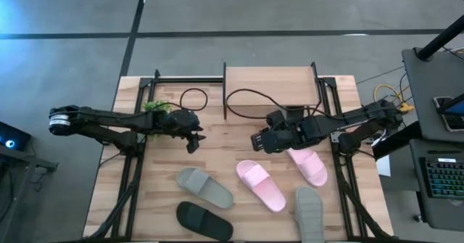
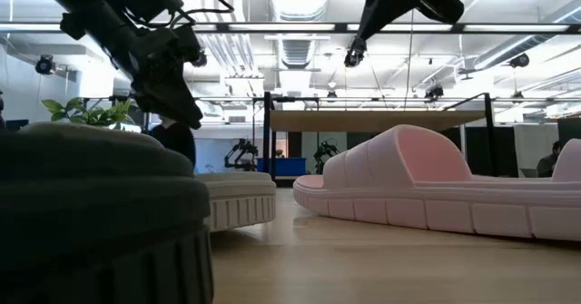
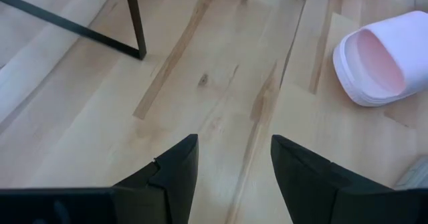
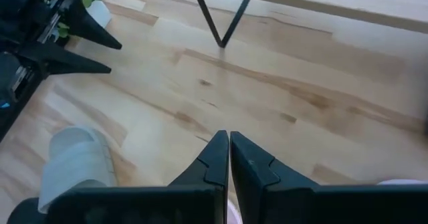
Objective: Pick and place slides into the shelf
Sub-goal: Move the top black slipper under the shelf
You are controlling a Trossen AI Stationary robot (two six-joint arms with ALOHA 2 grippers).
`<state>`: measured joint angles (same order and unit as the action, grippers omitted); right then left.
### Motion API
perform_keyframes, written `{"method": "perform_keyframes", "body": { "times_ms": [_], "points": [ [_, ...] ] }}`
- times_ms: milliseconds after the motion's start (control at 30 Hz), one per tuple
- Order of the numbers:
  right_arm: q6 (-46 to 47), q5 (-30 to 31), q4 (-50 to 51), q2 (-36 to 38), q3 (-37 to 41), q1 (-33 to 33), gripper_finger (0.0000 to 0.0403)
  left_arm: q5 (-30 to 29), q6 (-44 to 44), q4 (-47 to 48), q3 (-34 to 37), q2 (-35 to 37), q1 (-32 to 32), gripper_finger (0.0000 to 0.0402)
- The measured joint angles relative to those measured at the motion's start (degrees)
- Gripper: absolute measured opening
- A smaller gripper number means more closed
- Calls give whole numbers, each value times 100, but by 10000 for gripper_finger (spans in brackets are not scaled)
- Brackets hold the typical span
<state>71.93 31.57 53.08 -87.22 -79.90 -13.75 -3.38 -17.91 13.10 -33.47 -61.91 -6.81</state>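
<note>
shelf (image 1: 270, 80) top bare | five slides visible on bench (image 1: 225, 138) | left gripper (image 1: 194, 140) fingers apart, empty | right gripper (image 1: 258, 141) fingers closed, empty

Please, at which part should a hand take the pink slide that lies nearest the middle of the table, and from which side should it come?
Probably the wide strap of the pink slide, taken from above across its width. The slide lies flat, sole down, and the strap arches over the footbed, giving fingers an edge to pinch. The left hand is open and empty above bare table.
</note>
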Motion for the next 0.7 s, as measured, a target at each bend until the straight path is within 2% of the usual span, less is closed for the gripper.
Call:
{"method": "perform_keyframes", "body": {
  "times_ms": [167, 300, 433, 500, 700],
  "points": [
    [220, -6, 290, 0, 15, -116, 9, 6, -28, 4, 6, 1, 0, 173],
    [1268, -56, 1376, -39, 123, -125, 9, 8, -28, 7, 9, 2, 0, 173],
    [2428, -798, 2264, -98, 394, 87, 9, 7, 6, 2, 9, -19, 2, 173],
    [2572, -1006, 2289, -97, 605, 233, 9, 5, 20, -3, 11, -50, 2, 173],
    [2512, -1103, 1909, -98, 1178, 744, 9, 0, 26, -3, 13, -165, 2, 173]
  ]
}}
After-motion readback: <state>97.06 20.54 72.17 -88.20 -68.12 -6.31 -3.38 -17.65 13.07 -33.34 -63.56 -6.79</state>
